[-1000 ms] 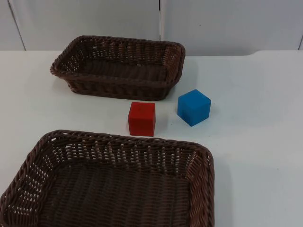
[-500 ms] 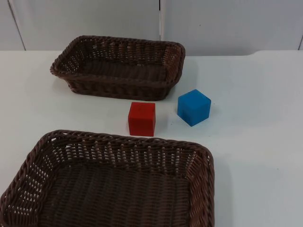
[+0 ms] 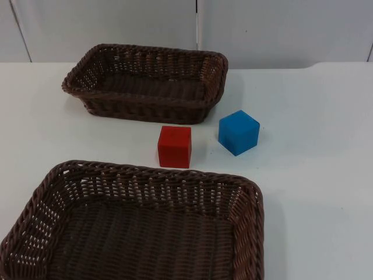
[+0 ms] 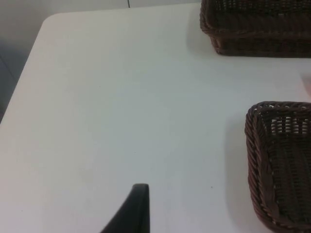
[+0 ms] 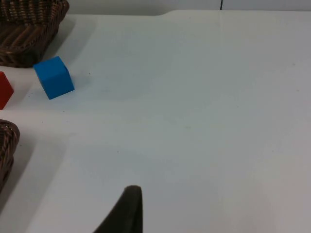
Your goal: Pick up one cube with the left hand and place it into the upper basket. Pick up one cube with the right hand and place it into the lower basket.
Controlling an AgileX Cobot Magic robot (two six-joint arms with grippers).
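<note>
A red cube [image 3: 174, 146] and blue cube [image 3: 238, 132] sit between two baskets, well apart from both pincers. Whether either pincer is released cannot be told. Bare bench [image 5: 204, 97] spreads right of the blue cube.

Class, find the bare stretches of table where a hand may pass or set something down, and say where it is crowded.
Free: the white table right of the blue cube, and the strip left of both baskets. Crowded: the gap between the upper basket and lower basket, where the red cube sits near both rims.
</note>
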